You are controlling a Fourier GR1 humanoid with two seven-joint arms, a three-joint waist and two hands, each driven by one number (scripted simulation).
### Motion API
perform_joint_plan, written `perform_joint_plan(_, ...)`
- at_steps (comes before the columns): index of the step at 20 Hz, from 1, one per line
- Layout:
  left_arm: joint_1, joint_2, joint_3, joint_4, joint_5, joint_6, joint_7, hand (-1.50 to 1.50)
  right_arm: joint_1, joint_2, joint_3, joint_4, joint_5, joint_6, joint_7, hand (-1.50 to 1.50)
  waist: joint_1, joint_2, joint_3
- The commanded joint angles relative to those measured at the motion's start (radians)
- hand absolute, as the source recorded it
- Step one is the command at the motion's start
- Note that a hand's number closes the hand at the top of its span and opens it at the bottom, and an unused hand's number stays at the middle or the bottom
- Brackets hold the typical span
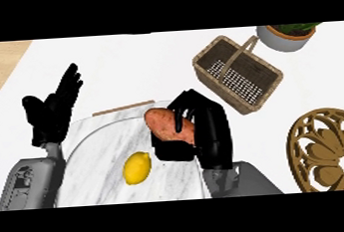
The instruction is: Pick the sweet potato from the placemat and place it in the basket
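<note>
An orange-brown sweet potato (167, 125) lies at the upper part of the grey marbled placemat (96, 157). My right hand (205, 131) is curled round it, fingers over its top and right side, thumb below it. The wicker basket (267, 84) with its handle stands up and to the right of that hand, apart from it, with nothing inside. At the left, my left hand (53, 113) rests open with fingers pointing up, beside the placemat's left edge.
A yellow lemon (136, 168) lies on the placemat, below and left of the sweet potato. A potted plant (288, 35) stands behind the basket. A carved wooden round trivet (328, 148) sits at the right edge.
</note>
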Motion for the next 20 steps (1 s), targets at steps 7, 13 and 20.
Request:
perform_joint_plan(7, -0.001, 0.004, 0.015, 0.025, -0.003, 0.009, -0.006, 0.0, -0.487, 0.002, 0.018, 0.191, 0.143, -0.134, 0.443, 1.5, -0.023, -0.005, -0.004)
perform_joint_plan(13, 0.01, 0.007, 0.019, 0.035, -0.004, 0.006, -0.02, 0.0, -0.7, 0.002, -0.084, 0.302, 0.175, -0.184, 0.558, 1.5, -0.032, -0.003, -0.003)
perform_joint_plan(20, 0.016, 0.033, 0.043, 0.011, 0.003, 0.003, -0.015, 0.0, -0.947, 0.002, -0.195, 0.561, 0.192, -0.115, 0.638, 1.5, -0.032, -0.003, -0.002)
